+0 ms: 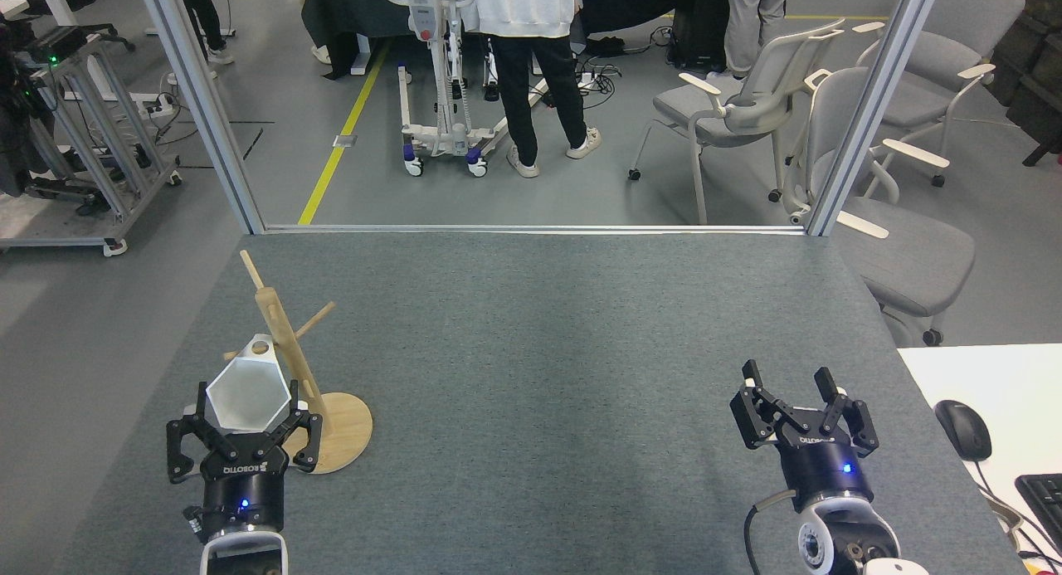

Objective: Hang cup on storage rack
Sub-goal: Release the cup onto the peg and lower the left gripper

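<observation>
cup (247, 390): white, faceted, hexagonal rim seen almost straight from above, plain white inside; small tab with a round hole at its far edge, overlapping a low peg of the rack in this view; whether peg passes through hole cannot be told
cup location: near-left part of desk, just left of rack post, above the surface
left pincer (246, 442): black, fingers spread apart on both sides of the cup's lower body; cup is not gripped; blue light lit on the wrist
storage rack (286, 351): light wood, slim post leaning left in view, angled pegs out to upper left and right, round disc base flat on desk; base partly hidden behind left pincer
cup vs rack: rim right edge touching or just beside post, cannot be told which
right pincer (798, 392): black, fingers spread apart, nothing held; near-right part of desk, well apart from cup and rack
desk (548, 343): grey felt-like cover, metal frame uprights at far corners
side table (987, 384): white, at right edge; black mouse (962, 430) and corner of keyboard (1041, 496) on it
background: person (531, 60) standing, dark trousers, white top; grey chairs (747, 102) to the right; yellow floor line (344, 131)
</observation>
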